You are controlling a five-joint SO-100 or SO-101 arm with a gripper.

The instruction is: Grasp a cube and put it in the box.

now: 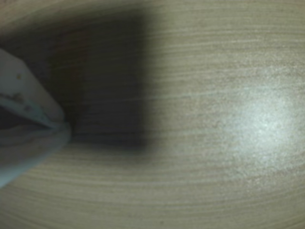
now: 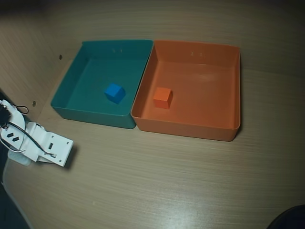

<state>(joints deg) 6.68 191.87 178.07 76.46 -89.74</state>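
In the overhead view the small orange cube (image 2: 163,98) rests on the floor of the orange box (image 2: 224,131), near its left wall. My gripper (image 2: 66,153) lies low over the wooden table at the left edge, well away from the box and in front of the teal tray. In the blurred wrist view its white fingers (image 1: 28,95) come in from the left and meet at the tips, so the gripper (image 1: 66,126) is shut with nothing in it. Neither cube nor box shows in the wrist view.
A teal-green tray (image 2: 71,90) stands against the left side of the orange box, with a small blue cube (image 2: 114,93) inside it. Bare wooden table (image 2: 167,181) runs in front of both trays. The gripper casts a dark shadow (image 1: 105,76) on the wood.
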